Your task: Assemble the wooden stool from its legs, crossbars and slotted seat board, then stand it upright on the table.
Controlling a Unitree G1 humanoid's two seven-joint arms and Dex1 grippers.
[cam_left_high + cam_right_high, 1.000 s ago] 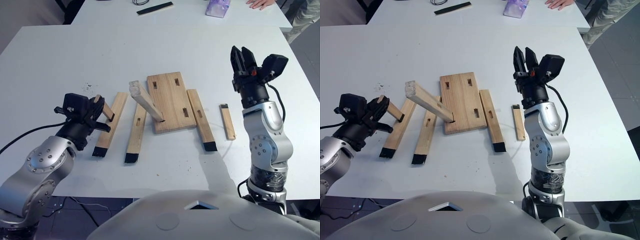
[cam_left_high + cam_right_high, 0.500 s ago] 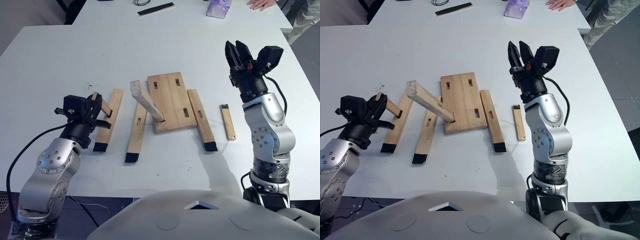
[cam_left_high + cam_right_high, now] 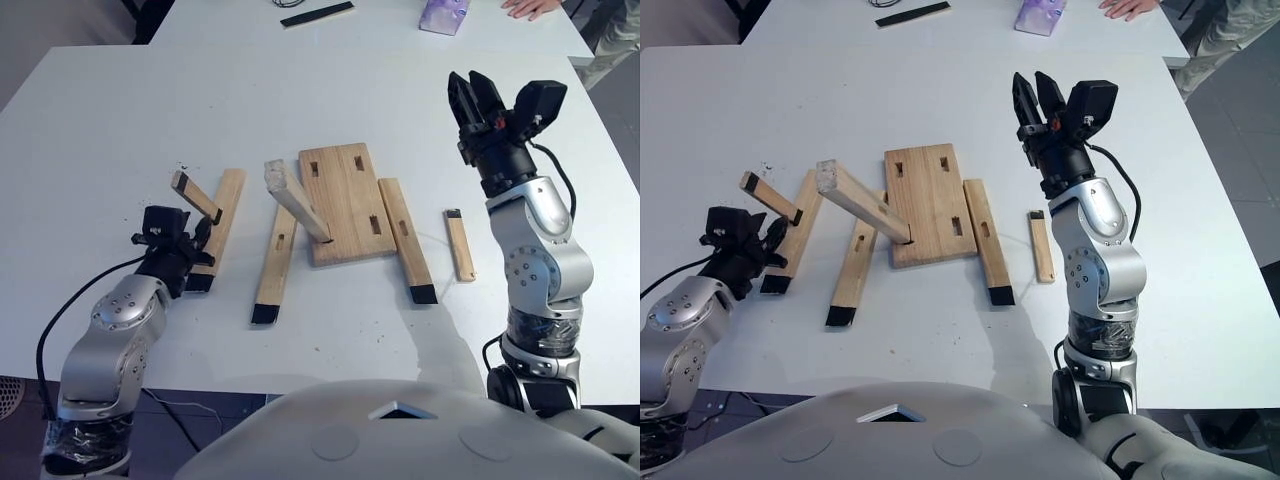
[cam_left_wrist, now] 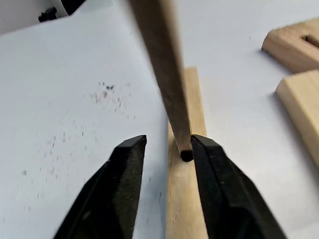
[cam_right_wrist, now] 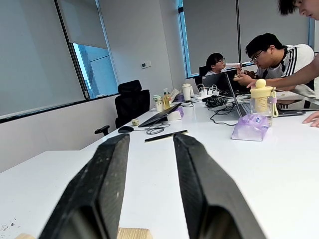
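The left gripper (image 4: 167, 145) has drawn back toward the near table edge since a second ago and now sits by the dark foot of the leftmost leg (image 3: 222, 215). Its jaws are wide apart and clamp nothing. The crossbar (image 3: 196, 196) it was holding leans up at a tilt, its dark tip resting on that leg right against the inner face of one finger (image 4: 212, 169). The right gripper (image 3: 470, 82) stays raised above the table, fingers pointing roughly level, parted and empty, and has drifted slightly toward the seat board (image 3: 345, 200). The board lies flat mid-table with one leg (image 3: 295, 200) slanting out of a slot. Two more legs (image 3: 275, 260) (image 3: 405, 240) and a short crossbar (image 3: 459, 245) lie unmoved.
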